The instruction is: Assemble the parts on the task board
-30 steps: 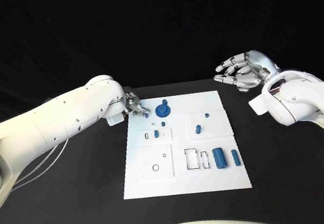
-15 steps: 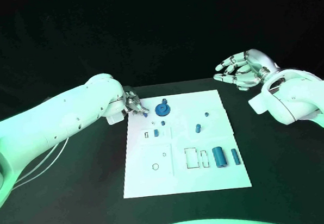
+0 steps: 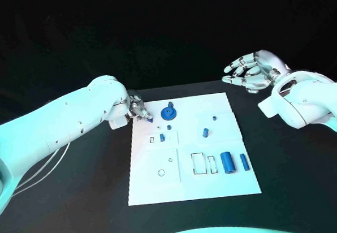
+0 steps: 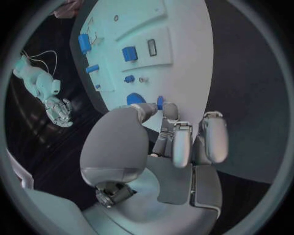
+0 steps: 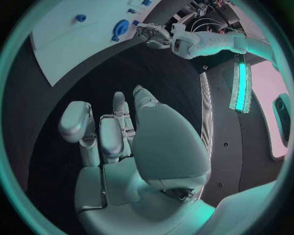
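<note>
At the left, the left robot hand (image 3: 140, 110) sits at the far left corner of the board (image 3: 152, 192), its fingers (image 4: 183, 142) curled in close around a small blue peg (image 4: 159, 102); the left wrist view shows the peg at the fingertips, so it looks pinched, though how firmly I cannot tell. Just to its right on the board lies the blue disc (image 3: 169, 114), flat, with a small peg (image 3: 171, 104) just beyond it. Below these, a small blue block (image 3: 162, 138) sits in the middle band beside an open rectangular slot (still unfilled). Further right, a slanted pin (image 3: 205, 133) and a tiny stud (image 3: 214, 119) lie loose in the next panel. Nearer the robot, two outlined slots (image 3: 198, 164) stand open, and beside them a wide blue block (image 3: 228, 163) and a slim bar (image 3: 244, 162) lie flat, side by side, not touching. At the far right, the right robot hand (image 3: 250, 73) hangs off the board above the desk (image 3: 81, 217), fingers loosely spread, holding nothing. By my reading the work is early: most pieces lie loose and several slots wait.
</note>
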Controlling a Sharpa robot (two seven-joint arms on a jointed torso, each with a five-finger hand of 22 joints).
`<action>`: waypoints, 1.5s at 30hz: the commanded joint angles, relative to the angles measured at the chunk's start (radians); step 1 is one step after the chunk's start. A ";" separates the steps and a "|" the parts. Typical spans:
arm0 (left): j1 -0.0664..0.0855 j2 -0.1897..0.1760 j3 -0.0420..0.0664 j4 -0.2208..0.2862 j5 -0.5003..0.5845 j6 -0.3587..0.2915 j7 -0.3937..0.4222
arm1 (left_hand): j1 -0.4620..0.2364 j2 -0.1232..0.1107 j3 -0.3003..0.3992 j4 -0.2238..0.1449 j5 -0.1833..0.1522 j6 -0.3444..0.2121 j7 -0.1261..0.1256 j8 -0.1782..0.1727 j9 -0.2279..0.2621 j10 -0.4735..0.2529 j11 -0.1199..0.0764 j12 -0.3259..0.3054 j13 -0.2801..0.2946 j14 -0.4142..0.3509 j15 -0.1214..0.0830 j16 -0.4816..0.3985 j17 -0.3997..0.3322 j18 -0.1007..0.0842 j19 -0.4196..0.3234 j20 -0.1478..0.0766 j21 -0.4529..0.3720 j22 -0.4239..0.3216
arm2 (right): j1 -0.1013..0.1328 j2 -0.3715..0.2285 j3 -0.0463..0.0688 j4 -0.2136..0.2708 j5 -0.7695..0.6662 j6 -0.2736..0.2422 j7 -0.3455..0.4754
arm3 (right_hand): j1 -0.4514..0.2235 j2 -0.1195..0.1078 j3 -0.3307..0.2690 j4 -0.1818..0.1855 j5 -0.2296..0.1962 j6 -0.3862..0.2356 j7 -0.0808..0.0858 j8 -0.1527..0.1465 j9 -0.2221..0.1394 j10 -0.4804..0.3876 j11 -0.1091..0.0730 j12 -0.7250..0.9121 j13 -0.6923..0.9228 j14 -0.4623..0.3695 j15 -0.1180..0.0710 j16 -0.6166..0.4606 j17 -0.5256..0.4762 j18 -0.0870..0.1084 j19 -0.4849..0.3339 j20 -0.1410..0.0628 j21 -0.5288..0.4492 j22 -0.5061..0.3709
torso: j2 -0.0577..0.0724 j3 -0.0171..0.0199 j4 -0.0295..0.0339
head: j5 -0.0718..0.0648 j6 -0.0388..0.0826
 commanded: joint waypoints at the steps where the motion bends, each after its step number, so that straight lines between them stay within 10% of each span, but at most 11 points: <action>1: 0.000 -0.001 0.000 0.000 0.018 0.014 0.004 | -0.034 -0.014 0.181 -0.168 0.084 0.013 0.006 0.010 0.019 0.027 -0.004 0.009 0.022 0.077 -0.002 0.007 0.169 -0.013 0.009 -0.004 0.010 0.008 | 0.000 0.002 0.000 -0.001 -0.010 -0.001 0.008 | -0.005 0.005 0.006 0.000 0.005 -0.008 -0.002 0.005 0.001 -0.004 -0.002 -0.007 -0.002 -0.010 0.001 -0.004 -0.004 0.006 -0.005 -0.002 -0.004 0.000 | -0.001 0.0003 -0.0001 | 0.003 0.000; 6: 0.000 -0.006 0.000 0.002 0.060 -0.043 0.018 | -0.087 -0.042 0.219 -0.214 0.237 0.046 -0.007 0.020 0.045 0.093 -0.017 0.065 0.116 0.081 -0.013 0.010 0.177 -0.020 0.032 -0.013 0.030 0.041 | 0.000 0.002 0.000 -0.003 -0.010 -0.004 0.009 | -0.006 0.006 0.007 0.001 0.006 -0.008 -0.001 0.006 0.001 -0.004 -0.002 -0.007 -0.002 -0.010 0.001 -0.003 -0.004 0.006 -0.005 -0.002 -0.005 0.000 | -0.002 0.0004 0.0008 | 0.002 -0.003; 17: 0.000 -0.054 0.000 0.054 0.159 -0.125 0.035 | -0.137 -0.060 0.242 -0.262 0.352 0.086 -0.022 0.020 0.066 0.144 -0.032 0.104 0.191 0.086 -0.027 0.016 0.194 -0.025 0.046 -0.026 0.044 0.063 | 0.000 0.001 0.000 -0.005 -0.005 -0.008 0.010 | -0.008 0.006 0.009 0.001 0.009 -0.010 -0.001 0.006 0.001 -0.004 -0.001 -0.008 -0.003 -0.010 0.001 -0.003 -0.003 0.006 -0.005 -0.001 -0.005 0.000 | -0.003 0.0006 0.0002 | 0.002 0.001; 41: -0.020 -0.262 -0.012 0.417 -0.053 -0.313 0.080 | -0.152 -0.073 0.250 -0.286 0.396 0.113 -0.032 0.016 0.071 0.172 -0.040 0.124 0.230 0.092 -0.032 0.024 0.212 -0.028 0.056 -0.032 0.054 0.079 | -0.002 -0.013 -0.003 -0.009 0.002 -0.011 0.020 | -0.004 -0.023 0.081 0.000 0.012 -0.018 0.006 0.010 -0.010 0.010 0.007 -0.108 -0.081 -0.046 0.008 -0.059 -0.092 0.021 -0.037 0.006 -0.115 -0.045 | -0.001 -0.0010 0.0027 | 0.010 0.002; 45: -0.031 -0.287 -0.014 0.464 -0.078 -0.339 0.087 | -0.153 -0.074 0.250 -0.287 0.396 0.114 -0.032 0.016 0.071 0.173 -0.040 0.125 0.232 0.092 -0.033 0.025 0.213 -0.029 0.058 -0.032 0.055 0.081 | -0.002 -0.014 -0.003 -0.010 0.026 -0.015 0.033 | -0.012 -0.046 0.128 -0.001 0.010 -0.016 0.013 0.010 -0.017 0.026 0.015 -0.163 -0.129 -0.197 0.019 -0.291 -0.386 0.078 -0.184 0.016 -0.526 -0.238 | 0.000 -0.0013 0.0022 | 0.013 0.001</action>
